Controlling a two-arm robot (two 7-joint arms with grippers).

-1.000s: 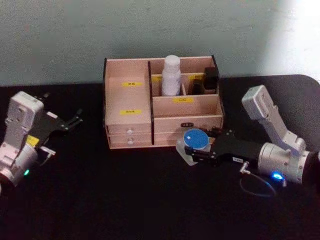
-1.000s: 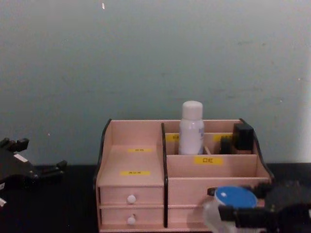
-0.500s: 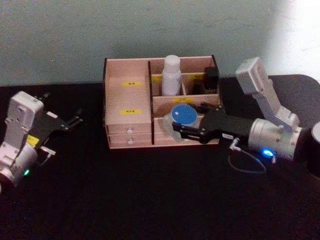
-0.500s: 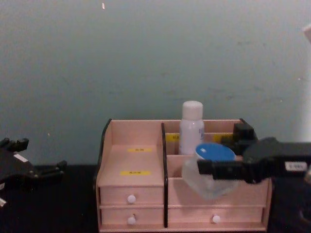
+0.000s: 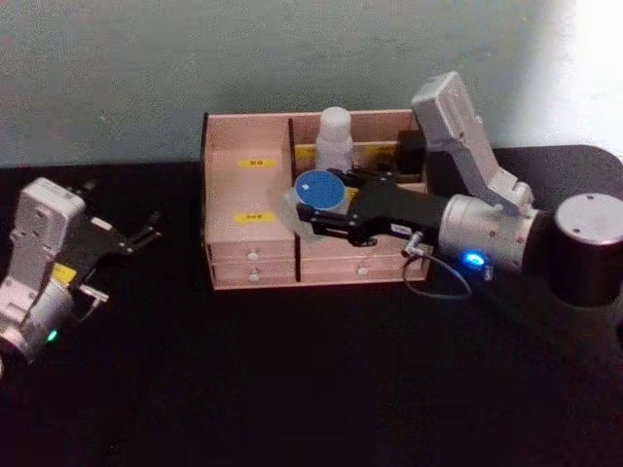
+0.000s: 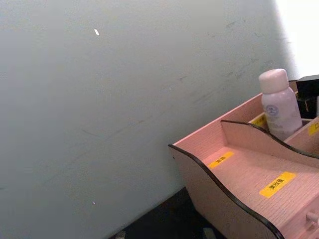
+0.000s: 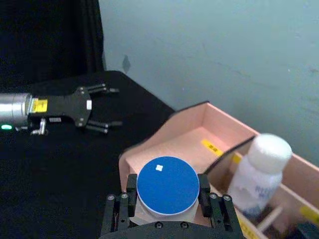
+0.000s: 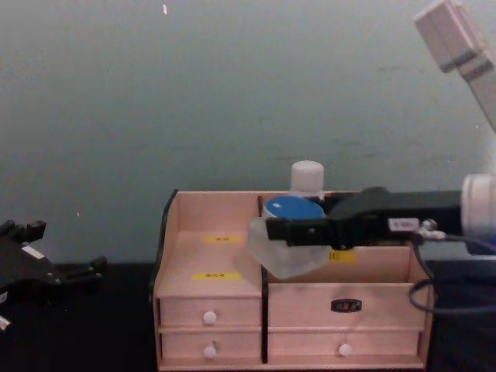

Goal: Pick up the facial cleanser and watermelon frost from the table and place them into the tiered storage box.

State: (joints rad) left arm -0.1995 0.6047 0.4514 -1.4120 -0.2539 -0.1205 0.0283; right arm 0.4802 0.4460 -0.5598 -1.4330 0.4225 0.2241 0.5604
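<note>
Black table [image 5: 292, 379] is carrying the tiered storage box [image 5: 243, 190], and the facial cleanser [image 5: 334, 136] is already standing in its back compartment. Our right gripper [image 7: 167, 201], jaws clamped on the watermelon frost [image 5: 319, 190], is hovering above the dark divider [image 5: 291, 146]. If we are lowering here, the frost is risking to catch that edge and tip, or to knock the cleanser at its 1 o'clock. Our left gripper [image 5: 148, 229], jaws spread and empty, is resting at the box's 9 o'clock
</note>
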